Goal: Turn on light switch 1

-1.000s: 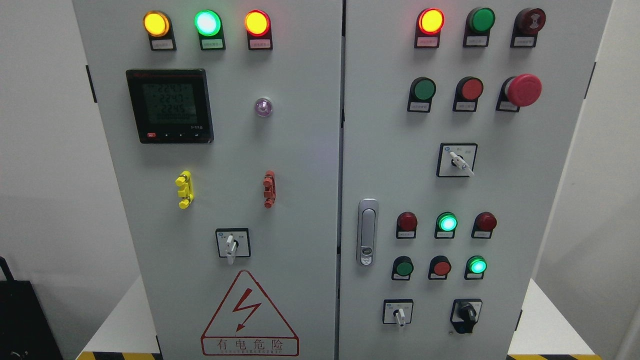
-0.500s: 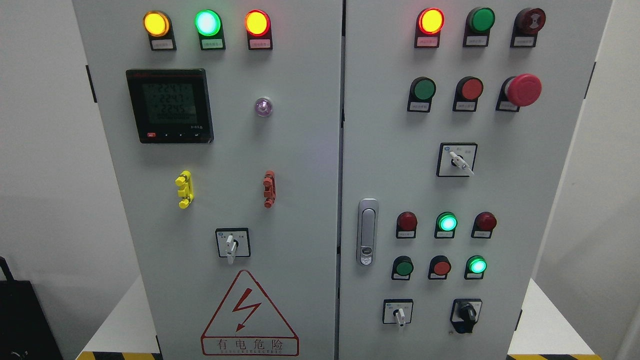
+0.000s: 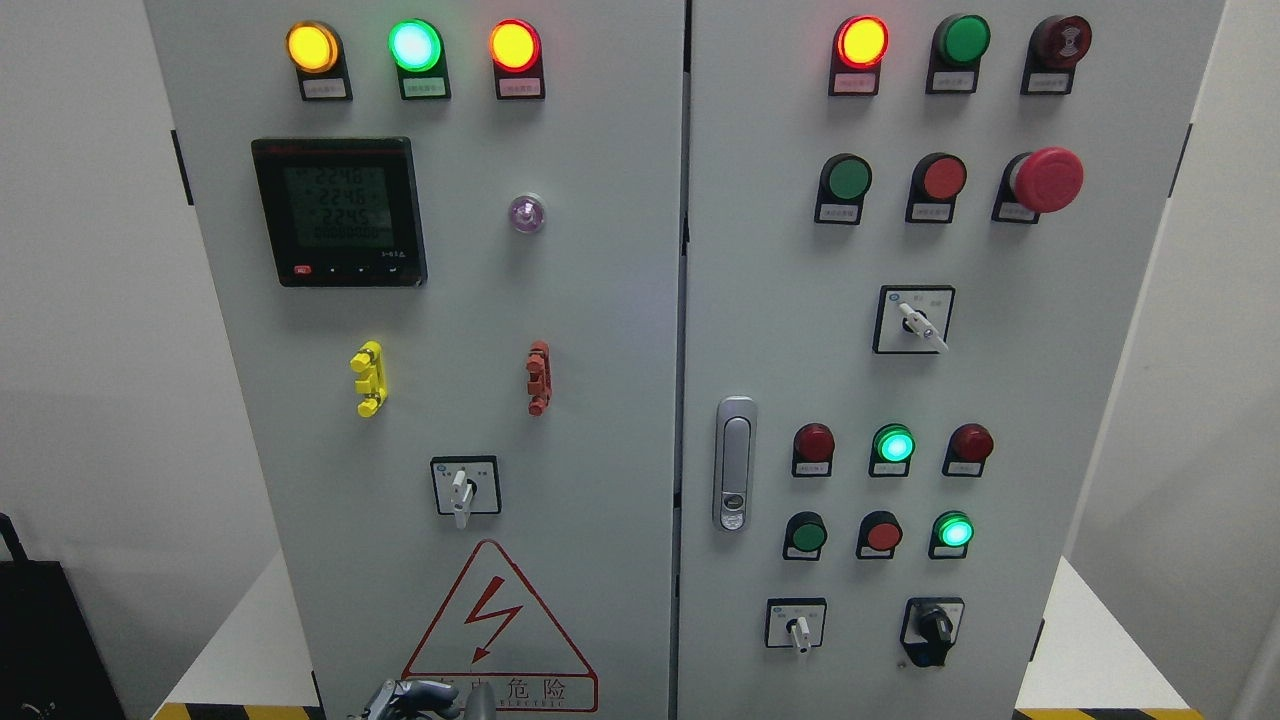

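A grey electrical cabinet with two doors fills the head view. The left door [image 3: 600, 330] carries a white-handled selector switch [image 3: 461, 490] pointing down, above a red warning triangle [image 3: 497, 625]. The right door [image 3: 770, 300] has a white selector switch [image 3: 912, 322] turned to the lower right, another white one [image 3: 798, 629] and a black knob [image 3: 933, 628] near the bottom. None of the switch labels are readable. The top of my left hand [image 3: 425, 698] pokes up at the bottom edge, below the warning triangle and apart from every switch.
Lit lamps line the top: yellow [image 3: 312, 46], green [image 3: 415, 45], red [image 3: 515, 45] and red [image 3: 862, 41]. A meter display [image 3: 338, 212], a red mushroom stop button [image 3: 1046, 180], a door latch [image 3: 735, 463] and rows of push buttons, such as [image 3: 894, 444], are also on the panel.
My left hand has risen into view at the bottom edge, below the warning triangle. The meter's digits have changed slightly. Nothing else has moved.
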{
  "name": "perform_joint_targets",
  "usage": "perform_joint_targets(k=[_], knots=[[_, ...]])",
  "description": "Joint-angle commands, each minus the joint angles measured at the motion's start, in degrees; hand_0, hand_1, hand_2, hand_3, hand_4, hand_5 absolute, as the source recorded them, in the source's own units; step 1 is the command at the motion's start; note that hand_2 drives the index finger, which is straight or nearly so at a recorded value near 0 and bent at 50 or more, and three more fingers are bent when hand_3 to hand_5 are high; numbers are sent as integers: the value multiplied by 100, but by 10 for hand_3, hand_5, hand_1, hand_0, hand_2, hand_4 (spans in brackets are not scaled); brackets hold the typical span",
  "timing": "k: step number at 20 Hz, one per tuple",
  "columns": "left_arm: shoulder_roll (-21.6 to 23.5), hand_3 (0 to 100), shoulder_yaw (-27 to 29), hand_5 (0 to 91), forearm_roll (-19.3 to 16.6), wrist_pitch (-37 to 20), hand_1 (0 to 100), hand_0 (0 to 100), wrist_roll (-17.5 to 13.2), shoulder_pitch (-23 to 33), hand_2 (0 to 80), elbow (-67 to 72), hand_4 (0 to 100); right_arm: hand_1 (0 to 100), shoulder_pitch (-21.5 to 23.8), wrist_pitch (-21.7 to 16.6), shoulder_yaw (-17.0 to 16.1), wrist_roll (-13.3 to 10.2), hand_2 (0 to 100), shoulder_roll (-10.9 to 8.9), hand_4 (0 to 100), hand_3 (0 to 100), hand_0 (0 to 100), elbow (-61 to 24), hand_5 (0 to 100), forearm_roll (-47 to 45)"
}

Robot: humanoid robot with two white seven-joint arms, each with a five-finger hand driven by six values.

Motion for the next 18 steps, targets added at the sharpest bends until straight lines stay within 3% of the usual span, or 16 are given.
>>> perform_joint_targets(k=[1, 18], knots=[[-92, 700, -19, 634, 4, 180, 683, 139, 117, -342, 555, -42, 796, 0, 0, -2, 2, 4, 0, -8, 0, 0, 0, 0, 0, 0], [-197, 693, -19, 642, -22, 875, 696, 140, 196, -1160, 560, -42, 798, 0, 0, -2, 2, 4, 0, 1, 0, 0, 0, 0, 0, 0]])
